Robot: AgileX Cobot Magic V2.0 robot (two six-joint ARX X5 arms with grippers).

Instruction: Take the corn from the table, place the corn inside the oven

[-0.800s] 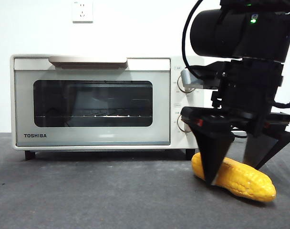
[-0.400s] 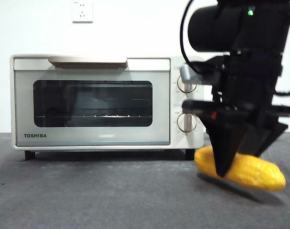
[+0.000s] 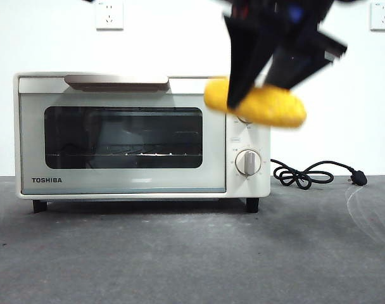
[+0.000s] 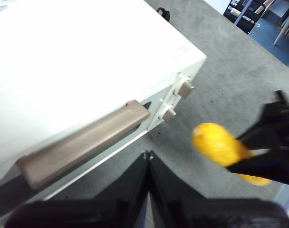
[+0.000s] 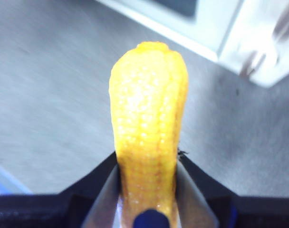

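Note:
The yellow-orange corn [image 3: 262, 104] hangs high in the air in front of the oven's knob panel, lying crosswise, with my right gripper [image 3: 259, 88] shut on it from above. In the right wrist view the corn [image 5: 148, 128] sits clamped between the two black jaws, its end pointing away. The cream-white TOSHIBA oven [image 3: 123, 136] stands on the dark grey table [image 3: 180, 253] with its door closed. My left gripper [image 4: 148, 159] is shut with nothing in it, hovering above the oven's beige handle [image 4: 82, 145]. The corn [image 4: 220, 147] also shows there, held by the other gripper.
A black power cord [image 3: 313, 174] with its plug lies on the table to the right of the oven. Two knobs [image 3: 247, 162] sit on the oven's right panel. A wall socket [image 3: 109, 14] is above the oven.
My right gripper closed on the corn and lifted it off the table, rising and moving left until it hangs at the height of the oven's top.

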